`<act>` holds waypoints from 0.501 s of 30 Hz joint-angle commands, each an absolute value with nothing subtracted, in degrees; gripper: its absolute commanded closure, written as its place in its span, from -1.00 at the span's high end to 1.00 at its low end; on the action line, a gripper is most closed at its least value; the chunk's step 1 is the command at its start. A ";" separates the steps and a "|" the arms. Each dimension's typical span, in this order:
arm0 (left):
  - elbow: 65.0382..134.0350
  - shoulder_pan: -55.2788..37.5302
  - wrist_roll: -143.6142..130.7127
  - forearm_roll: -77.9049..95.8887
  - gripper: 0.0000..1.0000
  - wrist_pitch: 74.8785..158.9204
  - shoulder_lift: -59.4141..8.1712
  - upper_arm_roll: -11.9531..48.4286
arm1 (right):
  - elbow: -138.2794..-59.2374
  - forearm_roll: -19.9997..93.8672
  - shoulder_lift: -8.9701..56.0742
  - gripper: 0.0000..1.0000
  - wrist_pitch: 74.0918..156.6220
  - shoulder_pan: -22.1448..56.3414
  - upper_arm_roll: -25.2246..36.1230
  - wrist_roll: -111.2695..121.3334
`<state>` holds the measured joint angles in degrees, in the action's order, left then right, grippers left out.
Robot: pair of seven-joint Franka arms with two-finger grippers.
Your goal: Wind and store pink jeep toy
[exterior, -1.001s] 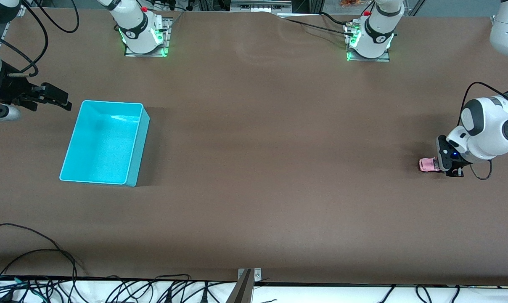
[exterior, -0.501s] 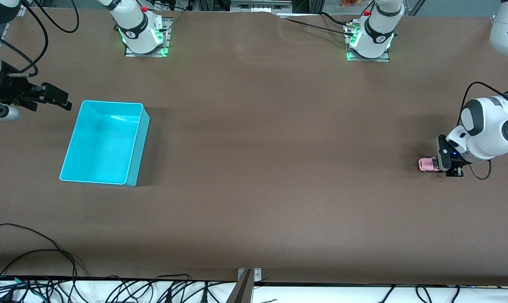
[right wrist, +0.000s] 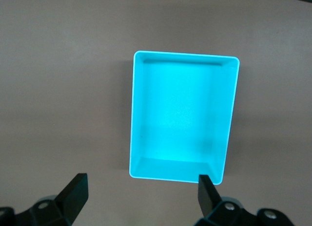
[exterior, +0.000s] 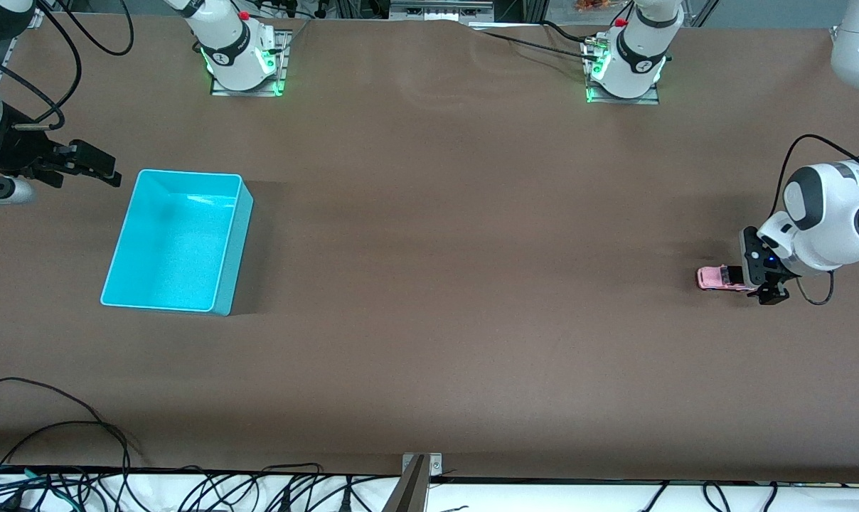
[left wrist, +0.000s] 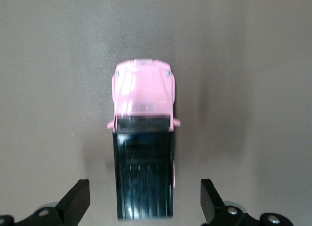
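— Two fingers of our left gripper (left wrist: 144, 206) are standing wide apart, one on each side of the pink jeep toy (left wrist: 144, 155), and neither is touching it.

— So we are gripping nothing. Where is the jeep sitting?

— It is resting on the tabletop (exterior: 472, 235) at the left arm's end, wheels down, its black roof between the fingers and its pink hood pointing away from the wrist, toward the turquoise bin (exterior: 177, 242).

— That bin is lying well apart from it, at the right arm's end.

— Yes, and our right gripper (right wrist: 139, 199) is waiting over the tabletop beside the bin, fingers spread and empty.

— We are judging this as the release after winding. To do it well, we are keeping both fingers clear of the jeep's flanks so nothing is nudging it off its line.
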<state>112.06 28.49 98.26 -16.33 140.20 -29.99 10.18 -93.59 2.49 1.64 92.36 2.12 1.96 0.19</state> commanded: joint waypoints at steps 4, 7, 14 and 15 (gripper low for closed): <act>111.10 28.83 98.44 -17.14 1.00 136.15 -28.39 11.33 | -92.46 3.16 1.76 1.00 91.23 1.93 2.02 0.09; 109.43 28.83 98.26 -16.53 1.00 133.61 -28.39 12.13 | -92.46 3.16 1.76 1.00 91.23 1.93 2.02 0.09; 103.54 28.48 96.16 -16.26 1.00 124.38 -28.39 14.41 | -92.46 3.16 1.76 1.00 91.23 1.93 2.02 0.09; 102.75 28.48 95.80 -16.26 1.00 123.15 -28.39 14.68 | -92.46 3.16 1.76 1.00 91.23 1.93 2.02 0.09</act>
